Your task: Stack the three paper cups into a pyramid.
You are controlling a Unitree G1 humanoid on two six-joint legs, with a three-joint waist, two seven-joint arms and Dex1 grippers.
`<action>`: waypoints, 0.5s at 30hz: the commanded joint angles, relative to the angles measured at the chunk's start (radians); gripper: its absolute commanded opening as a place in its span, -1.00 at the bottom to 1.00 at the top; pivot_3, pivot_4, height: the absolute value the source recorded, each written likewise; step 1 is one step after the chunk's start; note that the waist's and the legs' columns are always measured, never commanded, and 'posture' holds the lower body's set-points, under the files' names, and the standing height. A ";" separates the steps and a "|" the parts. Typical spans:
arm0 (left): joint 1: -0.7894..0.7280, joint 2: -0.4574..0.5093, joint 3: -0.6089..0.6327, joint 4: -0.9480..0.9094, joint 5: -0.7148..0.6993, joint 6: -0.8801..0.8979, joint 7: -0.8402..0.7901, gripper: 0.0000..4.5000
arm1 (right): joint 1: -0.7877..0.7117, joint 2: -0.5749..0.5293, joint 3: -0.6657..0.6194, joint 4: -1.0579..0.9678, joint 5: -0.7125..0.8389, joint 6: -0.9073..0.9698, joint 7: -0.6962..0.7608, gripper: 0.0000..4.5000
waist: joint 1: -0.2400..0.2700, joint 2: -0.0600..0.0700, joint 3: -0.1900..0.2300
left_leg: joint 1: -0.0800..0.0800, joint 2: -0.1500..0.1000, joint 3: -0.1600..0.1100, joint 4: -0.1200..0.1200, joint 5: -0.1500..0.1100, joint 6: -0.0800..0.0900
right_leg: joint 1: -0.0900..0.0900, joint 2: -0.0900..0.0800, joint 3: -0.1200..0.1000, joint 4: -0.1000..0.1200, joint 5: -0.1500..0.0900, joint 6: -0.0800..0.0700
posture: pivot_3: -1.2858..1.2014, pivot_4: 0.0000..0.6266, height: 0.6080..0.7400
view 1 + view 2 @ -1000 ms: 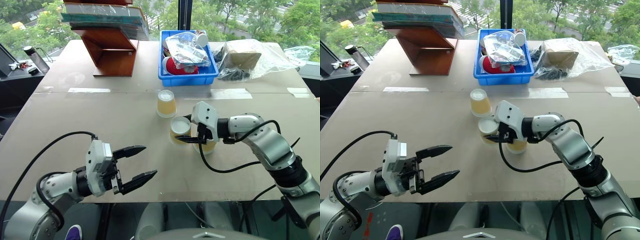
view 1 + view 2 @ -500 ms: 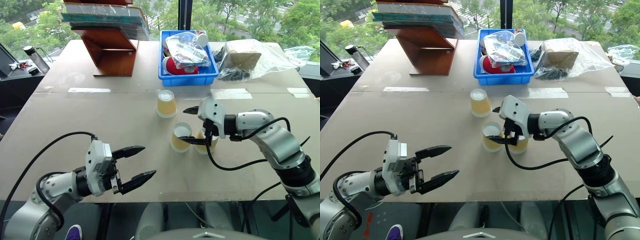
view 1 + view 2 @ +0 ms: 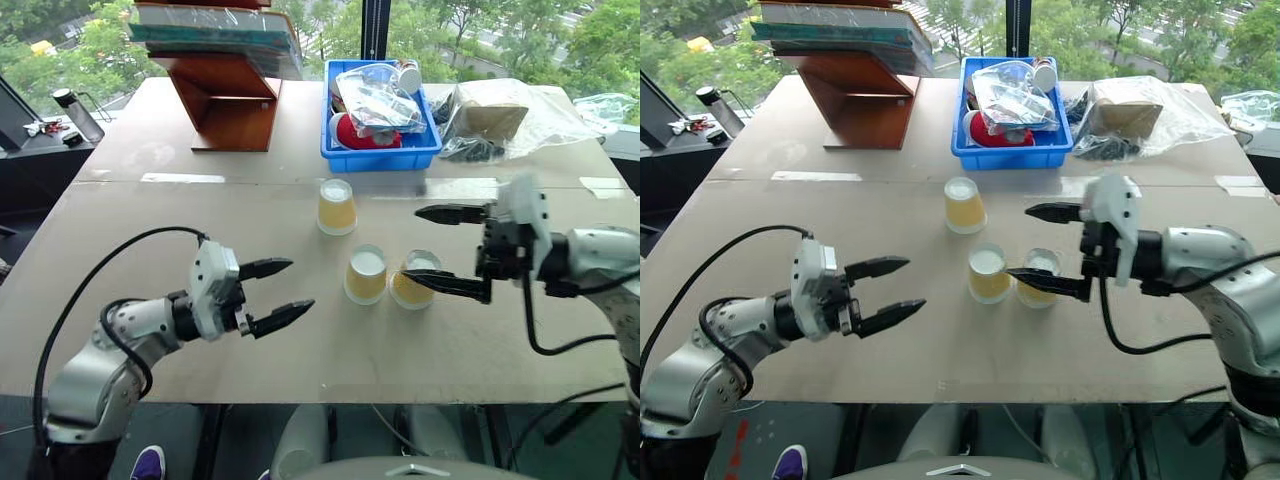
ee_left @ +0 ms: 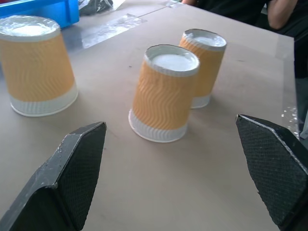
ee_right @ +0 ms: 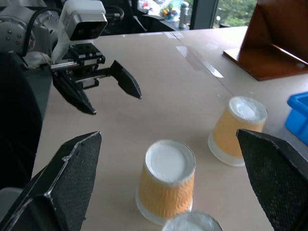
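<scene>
base pair: two of the three paper cups, the middle cup [image 3: 366,275] and the right cup [image 3: 413,280], sit upside down just beside each other on the surface [image 3: 150,240]
spare cup: the far cup [image 3: 336,206] stands apart behind them, not yet on top
right hand [image 3: 452,250]: fingers wide apart, holding nothing, right next to the right cup
left hand [image 3: 278,292]: also spread, empty, near the middle cup
risk: lower right finger could clip the right cup and wreck the spacing
risk 2: a gap too wide and the top cup tips
</scene>
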 commanded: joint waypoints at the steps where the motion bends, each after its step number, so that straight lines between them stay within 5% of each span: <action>1: -0.080 -0.011 -0.020 0.082 0.036 -0.010 0.011 0.97 | 0.085 -0.003 -0.135 -0.063 0.059 -0.016 -0.054 0.97 | -0.008 0.000 0.000 | 0.000 0.000 0.000 0.000 0.000 0.000 | 0.000 0.000 0.000 0.000 0.000 0.000 | 0.03 -0.52 1.00; 15: -0.323 -0.092 -0.270 0.430 0.359 -0.158 0.026 0.97 | 0.445 0.049 -0.225 -0.195 -0.005 -0.229 -0.126 0.97 | -0.008 -0.001 0.000 | 0.001 0.000 0.001 0.000 0.001 -0.001 | 0.000 0.001 0.001 0.001 0.000 0.000 | 0.03 -0.52 1.00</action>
